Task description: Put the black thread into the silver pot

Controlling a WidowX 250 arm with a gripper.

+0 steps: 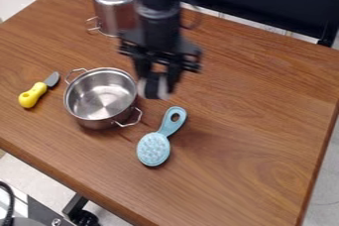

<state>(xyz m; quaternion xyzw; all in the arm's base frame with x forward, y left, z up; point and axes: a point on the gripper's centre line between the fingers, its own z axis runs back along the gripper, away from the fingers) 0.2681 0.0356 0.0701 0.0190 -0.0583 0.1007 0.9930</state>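
Note:
My gripper hangs down from the top of the view, just right of the silver pot and above the table. It is shut on the black thread, a small spool with a dark middle and pale ends. The spool is held off the table near the pot's right rim, outside its opening. The pot stands upright with its two wire handles out, and its visible inside holds nothing.
A yellow-handled toy knife lies left of the pot, and a light blue brush lies to its lower right. Behind the pot, a taller metal pot stands beside the arm on the wooden table.

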